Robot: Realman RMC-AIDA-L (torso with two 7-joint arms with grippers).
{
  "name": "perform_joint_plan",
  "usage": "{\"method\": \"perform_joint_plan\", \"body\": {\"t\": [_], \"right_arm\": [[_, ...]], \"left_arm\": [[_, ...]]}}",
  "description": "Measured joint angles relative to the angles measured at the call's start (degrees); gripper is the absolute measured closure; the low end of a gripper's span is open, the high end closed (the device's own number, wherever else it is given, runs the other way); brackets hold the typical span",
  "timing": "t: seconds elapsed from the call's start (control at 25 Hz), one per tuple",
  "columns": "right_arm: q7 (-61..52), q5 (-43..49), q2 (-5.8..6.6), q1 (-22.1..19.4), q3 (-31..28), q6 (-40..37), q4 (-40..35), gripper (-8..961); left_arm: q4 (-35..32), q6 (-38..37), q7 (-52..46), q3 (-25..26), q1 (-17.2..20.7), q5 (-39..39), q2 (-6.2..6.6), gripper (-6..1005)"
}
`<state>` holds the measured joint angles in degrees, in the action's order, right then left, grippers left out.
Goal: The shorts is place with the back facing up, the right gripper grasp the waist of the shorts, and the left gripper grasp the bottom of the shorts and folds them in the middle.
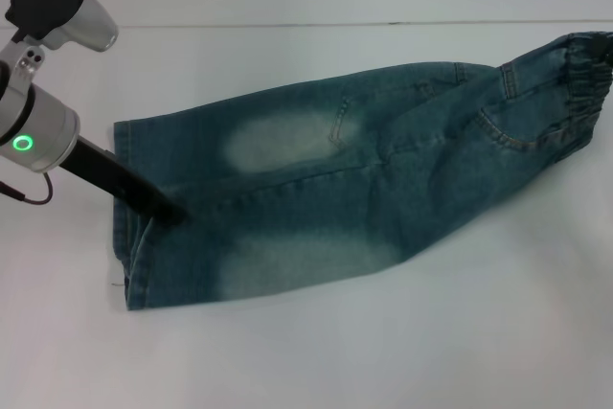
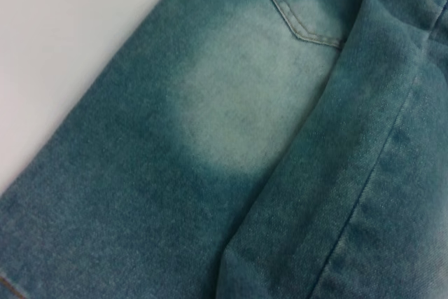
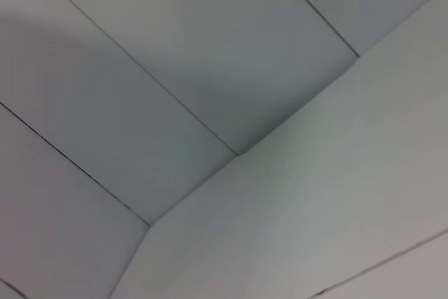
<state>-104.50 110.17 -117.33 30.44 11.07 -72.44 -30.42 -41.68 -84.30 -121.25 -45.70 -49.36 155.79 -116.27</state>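
Observation:
The shorts [image 1: 383, 179] stretch across the white table [image 1: 383, 352], their waist end held up off it, blue-green denim with two pale faded patches. The waist of the shorts [image 1: 586, 69], a gathered elastic band, is at the far right. The bottom of the shorts [image 1: 124, 227], with its straight leg hems, is at the left. My left gripper [image 1: 165, 211] reaches in from the left, and its black tip rests on the fabric just inside the hems, between the two legs. The left wrist view is filled by the shorts [image 2: 245, 117], showing a faded patch and a pocket corner [image 2: 294, 5]. The right gripper's black fingertips just show at the far right edge, at the waistband.
The left arm's silver wrist with its green ring [image 1: 23, 143] hangs over the table's left side. The right wrist view shows only pale flat panels [image 3: 210, 103] with thin seams.

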Motion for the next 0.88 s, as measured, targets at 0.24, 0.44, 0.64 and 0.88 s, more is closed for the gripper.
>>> {"method": "perform_joint_plan", "body": {"t": [0.24, 0.44, 0.64, 0.88], "right_arm": [[0.01, -0.08, -0.01, 0.04, 0.0, -0.1, -0.08, 894], [0.04, -0.13, -0.1, 0.2, 0.0, -0.1, -0.08, 894], [0.06, -0.14, -0.1, 0.29, 0.0, 0.0, -0.06, 894], [0.13, -1.42, -0.49, -0.02, -0.35, 1.06, 0.02, 894]], "left_arm": [[0.09, 0.03, 0.45, -0.42, 0.13, 0.49, -0.25, 859], [0.02, -0.28, 0.63, -0.57, 0.25, 0.49, -0.27, 902], [-0.09, 0.8, 0.9, -0.37, 0.31, 0.22, -0.31, 944], [-0.19, 4.18, 0.92, 1.1, 0.49, -0.18, -0.3, 953]]}}
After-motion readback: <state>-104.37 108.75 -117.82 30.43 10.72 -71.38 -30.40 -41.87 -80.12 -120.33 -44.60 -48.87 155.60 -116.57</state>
